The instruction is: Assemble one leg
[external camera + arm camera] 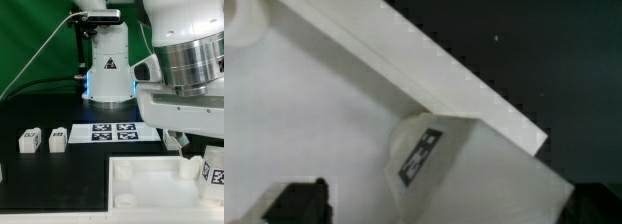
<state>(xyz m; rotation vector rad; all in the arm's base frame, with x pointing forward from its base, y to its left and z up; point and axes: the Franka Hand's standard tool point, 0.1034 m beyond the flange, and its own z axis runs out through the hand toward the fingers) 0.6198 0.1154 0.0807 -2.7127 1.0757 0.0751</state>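
A leg (482, 170), a small white block with a black-and-white tag, stands on the large white panel (313, 120) near its raised edge. It also shows at the exterior view's right edge (213, 170), on the panel (150, 190). My gripper (452, 205) is open and straddles this leg. One dark finger (299, 203) stands clear of it. The other finger is close to its far side. In the exterior view my gripper (203, 148) hangs just above the leg. Two more legs (29, 141) (57, 138) lie on the table at the exterior view's left.
The marker board (113, 131) lies on the black table behind the panel. The arm's white base (107, 70) stands behind it. Round corner sockets (122, 168) sit on the panel.
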